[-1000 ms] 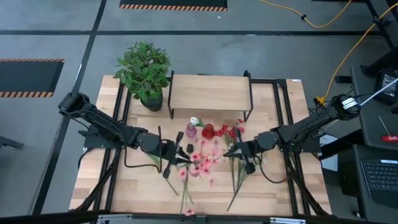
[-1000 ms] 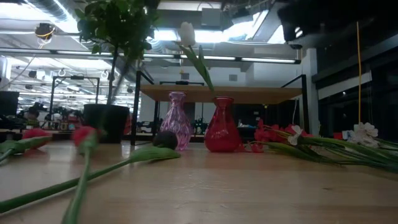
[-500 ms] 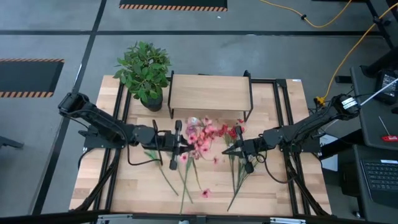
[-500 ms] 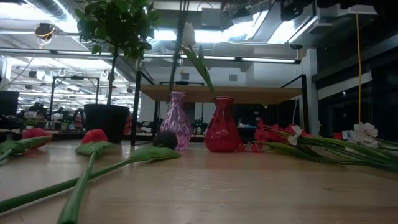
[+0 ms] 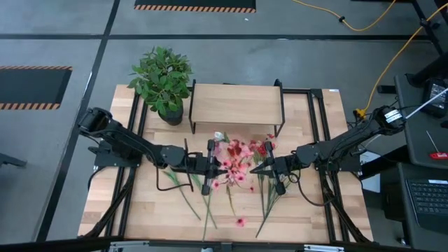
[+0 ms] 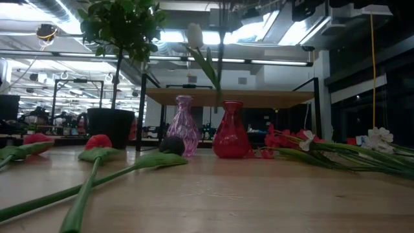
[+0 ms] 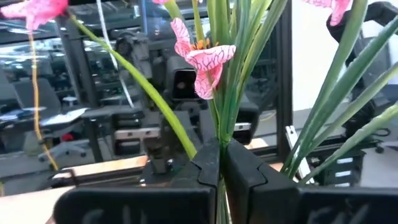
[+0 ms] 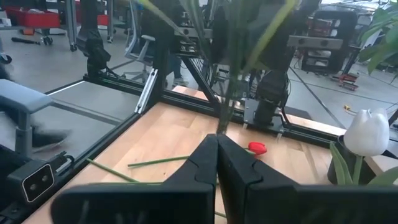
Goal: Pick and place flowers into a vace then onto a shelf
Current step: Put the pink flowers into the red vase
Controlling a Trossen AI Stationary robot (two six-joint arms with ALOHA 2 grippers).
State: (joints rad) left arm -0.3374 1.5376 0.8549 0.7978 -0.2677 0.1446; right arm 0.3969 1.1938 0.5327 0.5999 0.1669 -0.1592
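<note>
The left gripper [image 5: 209, 166], reaching in at the centre of the overhead frame, is pinching a bunch of flowers [image 5: 234, 159] by their stems, the pink blooms fanning out over the pink vase [image 6: 184, 126] and the red vase [image 6: 230, 129] that are standing in front of the shelf [image 5: 236, 103]. The step in hand looks like the carry to a vase: the bunch is up off the table, not yet in a neck. The next move probably calls for opening the right gripper and bringing it in to take hold of the upright bunch. The right gripper [image 5: 269, 168], right of centre in the overhead frame, is waiting with its fingers pressed together and nothing visible between them. The left wrist camera is showing what the overhead one cannot: dark fingers [image 7: 202, 168] clamping tight on several green stems, with a pink veined bloom [image 7: 202, 59] just above them. The table-level camera is showing both vases side by side at centre frame, a white tulip [image 6: 195, 33] already rising from the red one, and loose stems [image 6: 97, 178] lying across the lower left of the wood. The potted plant [image 5: 162, 82] is sitting at the upper left of the table [image 5: 315, 217], beside the shelf.
</note>
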